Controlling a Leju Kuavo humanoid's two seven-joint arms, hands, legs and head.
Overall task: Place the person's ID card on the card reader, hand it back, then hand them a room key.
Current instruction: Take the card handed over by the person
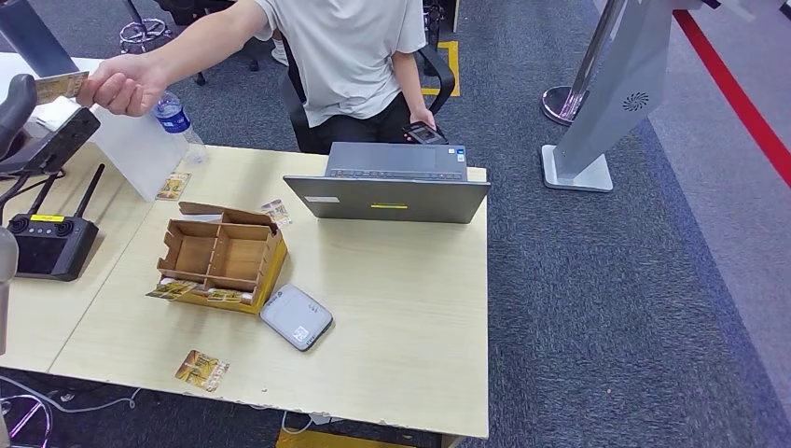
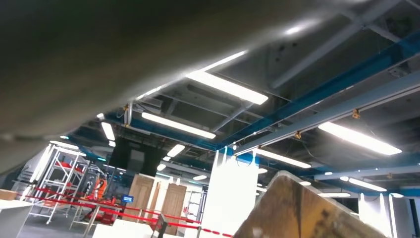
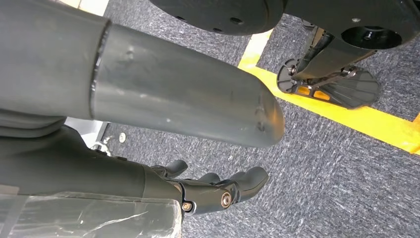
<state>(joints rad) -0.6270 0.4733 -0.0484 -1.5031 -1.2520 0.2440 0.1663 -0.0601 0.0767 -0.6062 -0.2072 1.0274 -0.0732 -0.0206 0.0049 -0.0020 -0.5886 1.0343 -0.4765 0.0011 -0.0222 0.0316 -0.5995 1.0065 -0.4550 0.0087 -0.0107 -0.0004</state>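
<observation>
Nearest the head view, one card lies at the tabletop front edge. Behind it sit the grey card reader and a cardboard box. At upper left, the person's hand holds the ID card against the left robot hand; its grip cannot be determined. The right robot hand hangs over carpet, fingers apart, holding nothing.

At the upper left of the frame a person's hand grips one end of the ID card, whose other end meets the left hand, seemingly touching. Mid-frame, the grey card reader lies beside a cardboard organiser on the table.
</observation>
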